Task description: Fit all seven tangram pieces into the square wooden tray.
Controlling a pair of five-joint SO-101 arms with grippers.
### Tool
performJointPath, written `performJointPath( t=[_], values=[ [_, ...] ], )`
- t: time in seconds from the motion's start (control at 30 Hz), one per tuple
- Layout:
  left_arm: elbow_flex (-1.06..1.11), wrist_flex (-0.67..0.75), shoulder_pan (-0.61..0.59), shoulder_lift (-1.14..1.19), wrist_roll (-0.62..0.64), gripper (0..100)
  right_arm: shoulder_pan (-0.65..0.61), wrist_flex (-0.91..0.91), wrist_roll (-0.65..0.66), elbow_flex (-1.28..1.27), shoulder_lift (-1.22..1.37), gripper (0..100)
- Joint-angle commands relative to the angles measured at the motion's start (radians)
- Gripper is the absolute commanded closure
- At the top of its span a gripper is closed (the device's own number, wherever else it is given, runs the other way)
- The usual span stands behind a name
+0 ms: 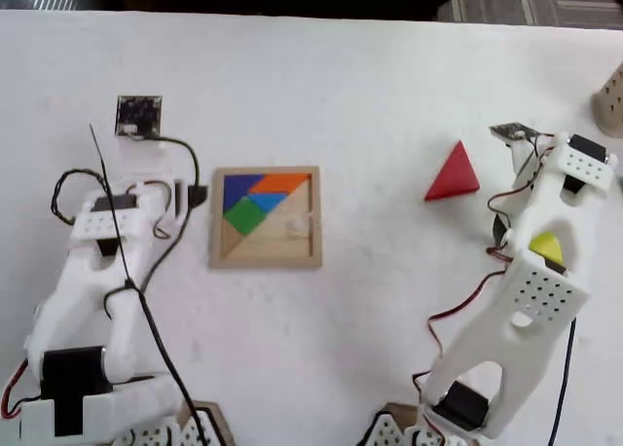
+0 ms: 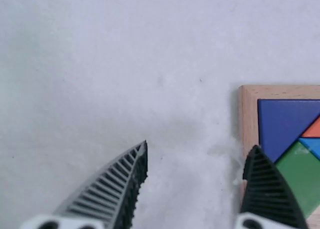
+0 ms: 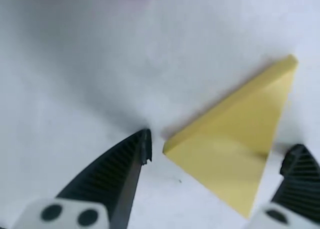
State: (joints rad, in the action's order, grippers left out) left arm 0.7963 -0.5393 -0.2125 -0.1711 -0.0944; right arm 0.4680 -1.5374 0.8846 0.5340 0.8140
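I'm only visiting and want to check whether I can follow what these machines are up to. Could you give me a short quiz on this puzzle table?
1. True or false: the red triangular puzzle piece lies inside the square wooden tray.
2. Which piece sits between the right claw's open fingers? A) a pink square B) the yellow triangular piece C) a brown circle
3. What is the left claw holding?

Key: 1. False: it lies on the white table, apart from the tray. 2. B. 3. Nothing: it is open beside the tray.
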Motion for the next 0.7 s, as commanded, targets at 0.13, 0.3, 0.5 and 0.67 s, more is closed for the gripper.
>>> performJointPath(
  t=[0.13, 0.3, 0.5, 0.67],
  values=[
    [-0.017, 0.017, -0.002, -0.002, -0.009, 69, 0.015, 0.01, -0.008, 0.043, -0.004, 74.6],
    [-0.017, 0.017, -0.002, -0.002, -0.009, 69, 0.016, 0.008, -0.003, 0.04, -0.002, 77.7],
    [-0.017, 0.017, -0.002, -0.002, -0.009, 69, 0.033, 0.008, -0.002, 0.044, -0.005, 71.7],
    [-0.017, 0.017, -0.002, -0.002, -0.009, 69, 0.024, -0.113, 0.049, 0.095, -0.013, 66.6]
  ],
)
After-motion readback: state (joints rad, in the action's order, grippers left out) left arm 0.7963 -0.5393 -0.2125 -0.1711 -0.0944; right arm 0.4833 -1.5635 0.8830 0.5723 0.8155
